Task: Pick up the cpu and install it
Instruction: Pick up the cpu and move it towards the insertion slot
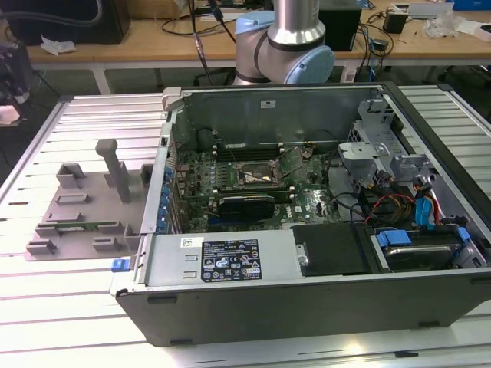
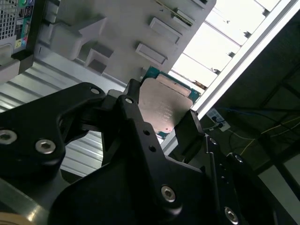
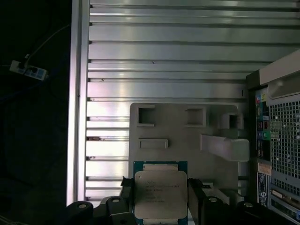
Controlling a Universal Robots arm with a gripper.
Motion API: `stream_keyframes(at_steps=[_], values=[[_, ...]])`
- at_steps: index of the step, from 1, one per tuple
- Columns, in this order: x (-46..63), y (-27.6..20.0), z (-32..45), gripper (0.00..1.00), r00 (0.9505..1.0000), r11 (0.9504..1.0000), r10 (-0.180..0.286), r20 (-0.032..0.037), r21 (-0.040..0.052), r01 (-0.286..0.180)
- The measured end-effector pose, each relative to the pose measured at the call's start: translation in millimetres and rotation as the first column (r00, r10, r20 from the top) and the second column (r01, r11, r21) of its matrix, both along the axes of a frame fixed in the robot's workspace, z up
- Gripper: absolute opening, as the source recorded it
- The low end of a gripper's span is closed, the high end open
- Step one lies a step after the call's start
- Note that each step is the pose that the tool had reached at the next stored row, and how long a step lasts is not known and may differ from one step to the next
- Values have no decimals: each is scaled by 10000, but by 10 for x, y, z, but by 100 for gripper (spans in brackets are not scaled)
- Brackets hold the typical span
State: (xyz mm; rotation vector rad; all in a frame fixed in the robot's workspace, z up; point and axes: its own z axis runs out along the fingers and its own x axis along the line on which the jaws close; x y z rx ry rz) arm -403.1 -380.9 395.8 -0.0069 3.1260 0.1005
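Note:
In both wrist views my gripper (image 3: pixel 160 199) is shut on the cpu (image 3: pixel 159 190), a flat square chip with a silvery top plate and a green rim. One black finger (image 3: pixel 126 192) presses on each side of it. The cpu (image 2: pixel 164 108) hangs well above the grey plastic tray (image 3: pixel 178 126) and the slatted table. In the exterior view the dark square socket frame (image 1: pixel 257 178) lies open on the motherboard inside the computer case (image 1: pixel 307 268). The arm's lower joints (image 1: pixel 284 46) stand behind the case.
The grey tray (image 1: pixel 77 222), with raised blocks and posts, lies on the slatted metal table (image 1: pixel 46 307) at the exterior view's left of the case. Drive cages and cables (image 1: pixel 399 192) crowd the case's right side. A wooden bench (image 1: pixel 138 38) runs behind.

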Motion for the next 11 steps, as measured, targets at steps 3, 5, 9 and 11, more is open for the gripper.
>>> stream_keyframes(at_steps=[3,5,9,11], values=[[0,3,68,55,10000,10000,0,-1,1,0],[-1,5,95,55,10000,10000,-1,-1,-23,1],[0,5,106,55,10000,10000,0,0,-74,0],[17,6,108,55,10000,10000,-1,-2,-75,1]])
